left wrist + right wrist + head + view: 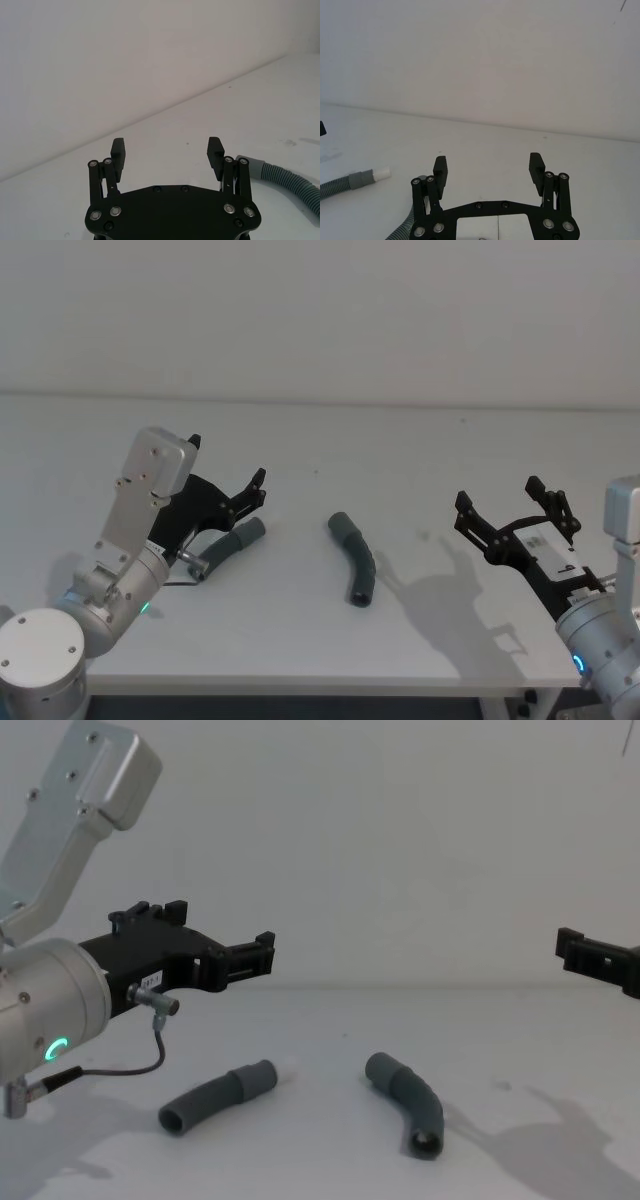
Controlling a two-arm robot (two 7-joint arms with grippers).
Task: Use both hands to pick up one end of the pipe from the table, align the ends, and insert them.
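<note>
Our left end effector point(167, 147) hovers wide open and empty just above one pipe piece point(232, 543) on the desk point(400, 460). Our right end effector point(488, 162), equally spread and empty, hangs well apart from the second piece point(355, 555), which lies between them.

The head view looks down, the chest view low across the same table point(420, 460).

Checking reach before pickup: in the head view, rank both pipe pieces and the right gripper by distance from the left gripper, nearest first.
1. The left pipe piece, right beside the left gripper.
2. The middle pipe piece, table centre.
3. The right gripper, far right.
</note>
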